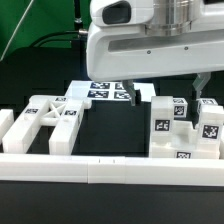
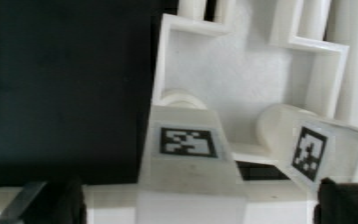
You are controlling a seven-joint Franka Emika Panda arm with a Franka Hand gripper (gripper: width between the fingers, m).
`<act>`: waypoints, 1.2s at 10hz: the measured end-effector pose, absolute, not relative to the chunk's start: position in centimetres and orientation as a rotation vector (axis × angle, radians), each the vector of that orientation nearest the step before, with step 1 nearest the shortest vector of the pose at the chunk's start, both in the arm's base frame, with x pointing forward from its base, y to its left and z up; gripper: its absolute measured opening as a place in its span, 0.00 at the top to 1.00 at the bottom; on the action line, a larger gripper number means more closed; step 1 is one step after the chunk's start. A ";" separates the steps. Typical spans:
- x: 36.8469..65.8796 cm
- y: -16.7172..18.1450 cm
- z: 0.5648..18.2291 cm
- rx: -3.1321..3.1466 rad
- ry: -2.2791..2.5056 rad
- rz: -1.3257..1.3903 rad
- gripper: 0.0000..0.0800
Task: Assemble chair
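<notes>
Seen from the exterior view, a small white block [image 1: 6,125] sits at the far left edge. Just beside it lie cut-out frames [image 1: 52,122] of the chair, flat on the black table [image 1: 110,128]. A bare dark strip of table separates them from the parts on the right, and this is the widest open room in the scene. At the back of that strip lies the marker board [image 1: 105,90].

Above the centre and right, the arm [image 1: 150,40] hangs with its wrist pointing straight down. Its gripper [image 1: 166,92] is low over a cluster of tagged blocks [image 1: 185,128] on the right. The two dark fingers [image 1: 134,95] are spread wide and grip nothing.

Along the front edge a long white border rail [image 1: 110,168] runs the full width, closing in all the parts.

In the wrist view the gripper [image 2: 194,205] straddles an upright tagged piece [image 2: 188,150]. A gap shows on each side of the piece, and dark table lies open beside it.
</notes>
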State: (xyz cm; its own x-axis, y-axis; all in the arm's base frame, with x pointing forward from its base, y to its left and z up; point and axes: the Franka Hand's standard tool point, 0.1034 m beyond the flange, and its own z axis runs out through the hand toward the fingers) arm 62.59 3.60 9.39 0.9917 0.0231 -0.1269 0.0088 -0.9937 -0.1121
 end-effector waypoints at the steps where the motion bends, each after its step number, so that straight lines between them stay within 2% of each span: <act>1: 62.5 3.4 9.1 -3.024 -0.019 0.200 0.19; 4: 62.4 3.4 8.8 -3.024 -0.016 0.207 0.19; 5: 62.5 3.6 8.9 -3.024 -0.019 0.205 0.33; 6: 62.5 3.5 8.8 -3.024 -0.018 0.206 0.33; 7: 62.4 3.5 8.8 -3.024 -0.017 0.207 0.56; 8: 62.4 3.5 8.8 -3.024 -0.015 0.207 0.64; 10: 62.4 3.5 8.8 -3.025 0.056 0.211 0.64; 12: 62.3 3.9 8.9 -3.017 0.379 0.225 0.64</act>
State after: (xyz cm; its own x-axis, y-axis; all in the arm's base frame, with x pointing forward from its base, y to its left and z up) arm 62.28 3.92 8.91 0.9583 -0.2388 -0.1571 -0.2523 -0.9649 -0.0728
